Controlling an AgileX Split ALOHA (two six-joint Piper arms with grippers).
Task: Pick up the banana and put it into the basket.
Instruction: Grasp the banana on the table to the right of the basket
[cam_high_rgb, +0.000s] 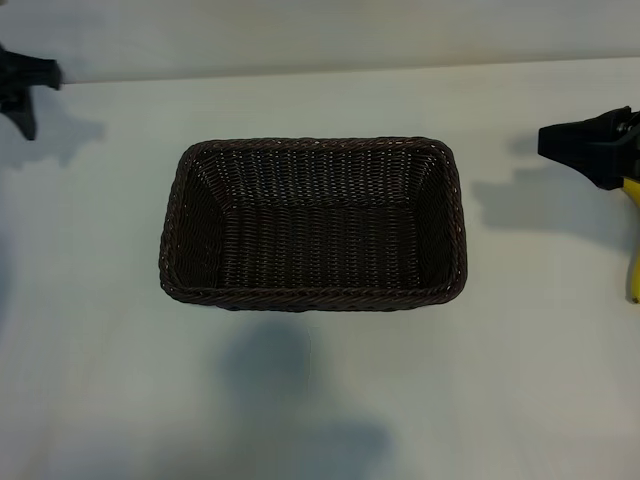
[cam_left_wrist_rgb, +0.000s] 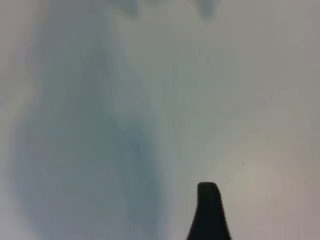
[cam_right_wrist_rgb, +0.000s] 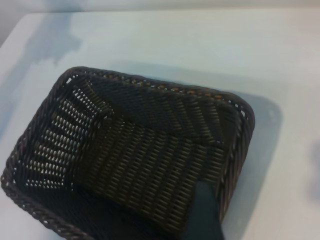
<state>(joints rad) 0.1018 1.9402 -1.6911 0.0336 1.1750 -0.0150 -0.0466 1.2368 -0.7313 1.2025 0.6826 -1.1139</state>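
While both claws gape empty, the basket (cam_high_rgb: 312, 222) lies between left claw (cam_high_rgb: 22, 85) and right claw (cam_high_rgb: 590, 148).

The exterior view looks steeply down on the counter (cam_high_rgb: 320, 400), basket (cam_high_rgb: 312, 297) centred. The right wrist view faces the same basket (cam_right_wrist_rgb: 30, 200) obliquely, nearer. The left wrist view shows close, bare counter (cam_left_wrist_rgb: 260, 100).

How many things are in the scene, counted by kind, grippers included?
basket: 1
banana: 1, only a yellow sliver at the exterior view's right edge
grippers: 2, the left gripper and the right gripper
Total: 4
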